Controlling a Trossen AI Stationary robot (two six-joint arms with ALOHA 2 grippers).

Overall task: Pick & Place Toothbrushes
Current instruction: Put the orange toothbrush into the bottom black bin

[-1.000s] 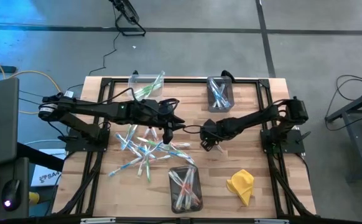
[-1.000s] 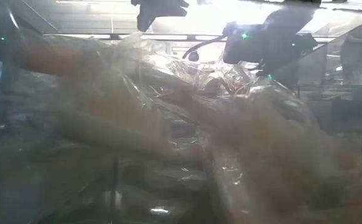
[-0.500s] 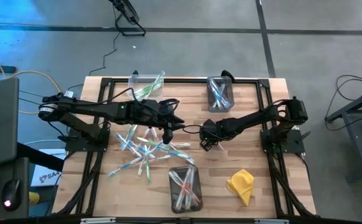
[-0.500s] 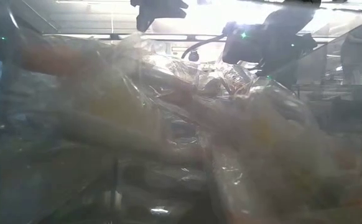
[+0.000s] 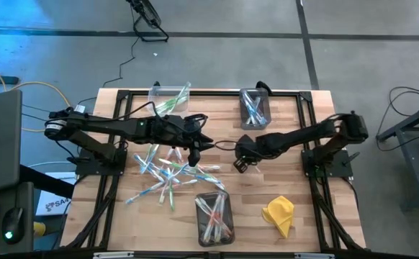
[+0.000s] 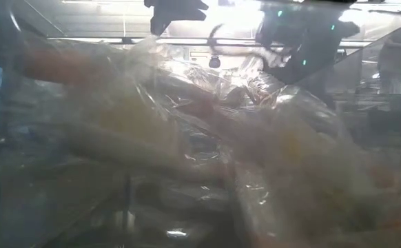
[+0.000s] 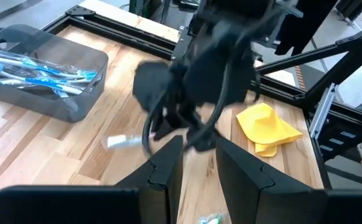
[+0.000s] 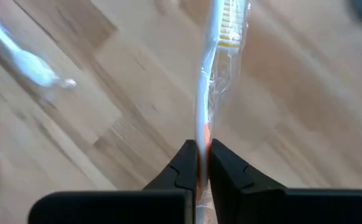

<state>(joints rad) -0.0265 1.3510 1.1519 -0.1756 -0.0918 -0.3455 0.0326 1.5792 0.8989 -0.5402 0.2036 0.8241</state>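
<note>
— What sits around the two arms on the table (image 5: 296,216)?

— A clear bin with green-accented brushes (image 5: 168,97) stands at the far left, a grey bin with blue-accented brushes (image 5: 255,106) at the far middle, and a third bin with pink-red brushes (image 5: 214,216) at the near edge. A yellow cloth (image 5: 279,214) lies near right, well apart from both grippers. In the low view, crinkled clear wrapping fills almost the whole picture, and only the dark arms show above it.

— And the loose toothbrushes (image 5: 163,173)?

— They lie scattered on the wood left of centre, between the far left bin and the near bin, crossing one another.

— Where is the right gripper (image 5: 240,164)?

— Over the middle of the table, just right of the pile. Its wrist view shows the jaws clenched on a wrapped toothbrush (image 8: 215,74), white with an orange-red stem, which runs straight out from between the fingers (image 8: 184,165) above bare wood.

— The left gripper (image 5: 194,155)?

— It hangs over the right edge of the scattered pile, near the right gripper. Its fingers (image 7: 168,165) stand a little apart with a bit of a wrapped toothbrush visible between them.
</note>
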